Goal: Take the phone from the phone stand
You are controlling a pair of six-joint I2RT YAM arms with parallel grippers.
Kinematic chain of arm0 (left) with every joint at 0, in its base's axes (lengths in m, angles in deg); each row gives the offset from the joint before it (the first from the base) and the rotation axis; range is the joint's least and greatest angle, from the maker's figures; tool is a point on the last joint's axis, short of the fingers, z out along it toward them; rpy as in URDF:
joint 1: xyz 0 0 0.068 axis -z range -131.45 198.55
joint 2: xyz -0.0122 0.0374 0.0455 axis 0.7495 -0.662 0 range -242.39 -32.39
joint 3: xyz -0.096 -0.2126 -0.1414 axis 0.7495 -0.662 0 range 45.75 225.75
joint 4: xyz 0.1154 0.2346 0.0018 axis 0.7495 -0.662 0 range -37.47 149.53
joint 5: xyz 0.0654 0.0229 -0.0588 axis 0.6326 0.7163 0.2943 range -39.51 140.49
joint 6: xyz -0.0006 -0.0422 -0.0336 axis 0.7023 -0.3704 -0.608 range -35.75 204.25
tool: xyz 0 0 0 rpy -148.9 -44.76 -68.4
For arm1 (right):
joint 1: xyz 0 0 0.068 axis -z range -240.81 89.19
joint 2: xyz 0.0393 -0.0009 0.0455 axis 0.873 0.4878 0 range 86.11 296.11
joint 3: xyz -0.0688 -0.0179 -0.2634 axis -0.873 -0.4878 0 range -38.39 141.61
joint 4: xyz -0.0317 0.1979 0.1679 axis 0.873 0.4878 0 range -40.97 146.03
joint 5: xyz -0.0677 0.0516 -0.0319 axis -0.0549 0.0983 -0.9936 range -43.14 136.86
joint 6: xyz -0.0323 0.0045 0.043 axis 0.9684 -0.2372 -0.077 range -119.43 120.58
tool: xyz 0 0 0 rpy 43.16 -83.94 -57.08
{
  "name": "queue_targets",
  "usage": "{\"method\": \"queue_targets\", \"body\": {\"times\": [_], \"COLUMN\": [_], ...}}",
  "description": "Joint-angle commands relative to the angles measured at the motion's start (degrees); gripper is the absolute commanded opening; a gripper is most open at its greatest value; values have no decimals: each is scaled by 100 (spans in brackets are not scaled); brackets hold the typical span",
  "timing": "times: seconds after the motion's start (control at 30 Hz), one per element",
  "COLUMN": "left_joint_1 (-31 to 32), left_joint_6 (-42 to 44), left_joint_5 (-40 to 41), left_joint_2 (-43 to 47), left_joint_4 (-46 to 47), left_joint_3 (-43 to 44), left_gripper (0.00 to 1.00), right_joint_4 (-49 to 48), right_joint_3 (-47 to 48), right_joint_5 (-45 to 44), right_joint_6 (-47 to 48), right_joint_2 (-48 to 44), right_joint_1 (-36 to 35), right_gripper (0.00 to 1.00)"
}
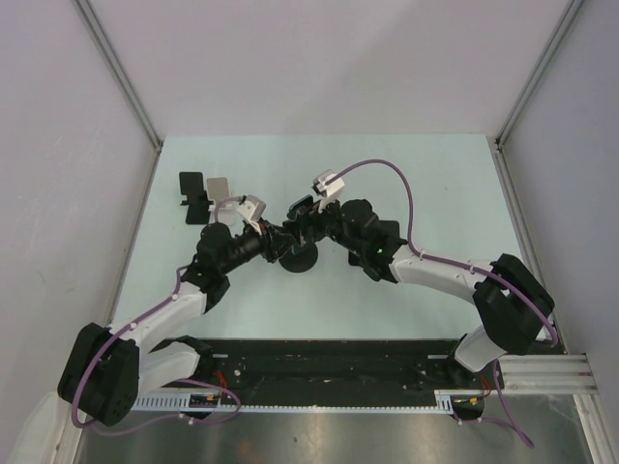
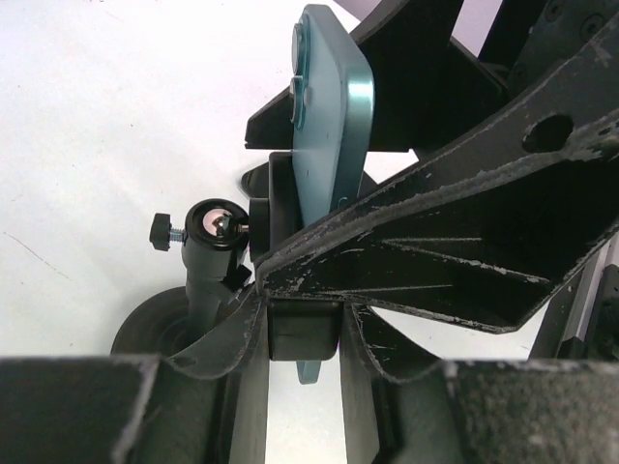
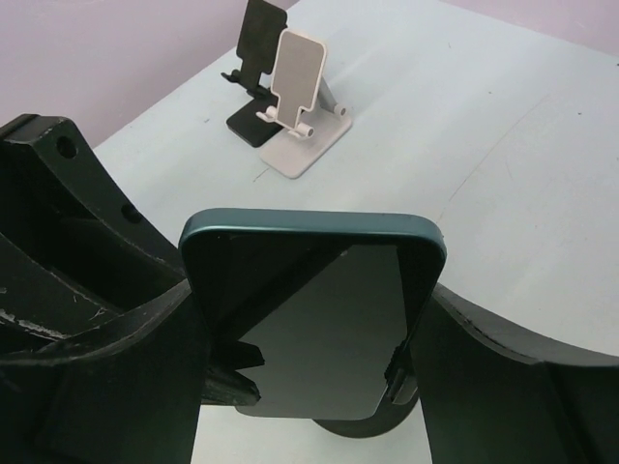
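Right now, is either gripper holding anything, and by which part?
The right gripper holds the phone by its long edges; the left gripper grips the phone stand by its cradle.

Both arms reach inward, wrists close together; the left gripper (image 1: pixel 277 243) clamps the phone stand (image 2: pixel 207 253), the right gripper (image 1: pixel 308 216) clasps the phone (image 3: pixel 319 319).

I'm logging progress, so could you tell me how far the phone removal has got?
Done: both grasps look set, the right gripper with jaws on the phone, the left gripper bracing the phone stand. In hand: nothing lifted yet; the phone seems seated in its cradle. Left: pull it free.
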Motion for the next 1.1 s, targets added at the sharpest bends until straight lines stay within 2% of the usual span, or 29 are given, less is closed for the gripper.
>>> {"method": "queue_targets", "body": {"times": [0.0, 0.3, 0.4, 0.57, 0.63, 0.77, 0.87, 0.93, 1.0, 1.03, 1.07], "left_joint_1": [41, -591, -618, -627, -627, -627, -627, -627, -627, -627, -627], "left_joint_6": [-72, -124, -247, -370, -370, -283, -143, -11, 183, 244, 315], "left_joint_5": [-81, -1153, -1390, -1584, -1602, -1628, -1541, -1391, -1268, -1242, -1207], "left_joint_2": [111, -29, -161, -240, -171, 75, 260, 357, 436, 462, 463], "left_joint_4": [226, 191, 182, 182, 173, 129, 6, -187, -388, -442, -486], "left_joint_3": [140, 184, 263, 289, 290, 219, 167, 149, 184, 193, 202], "left_gripper": [0, 0, 0, 2, 11, 44, 59, 61, 59, 58, 58], "right_joint_4": [225, 727, 780, 815, 806, 762, 797, 824, 841, 850, 850], "right_joint_3": [118, 118, 136, 145, 145, 145, 145, 145, 145, 145, 145], "right_joint_5": [-36, 1889, 2548, 2576, 2453, 2339, 2268, 2198, 2067, 2005, 1952], "right_joint_6": [366, 120, 15, -74, -91, -83, -39, -39, 14, 32, 41], "right_joint_2": [-164, -481, -464, -385, -376, -455, -499, -534, -586, -648, -674], "right_joint_1": [16, 851, 1019, 1071, 1071, 1036, 1027, 993, 949, 887, 852], "right_gripper": [0, 0, 0, 0, 0, 0, 0, 1, 17, 36, 46]}}
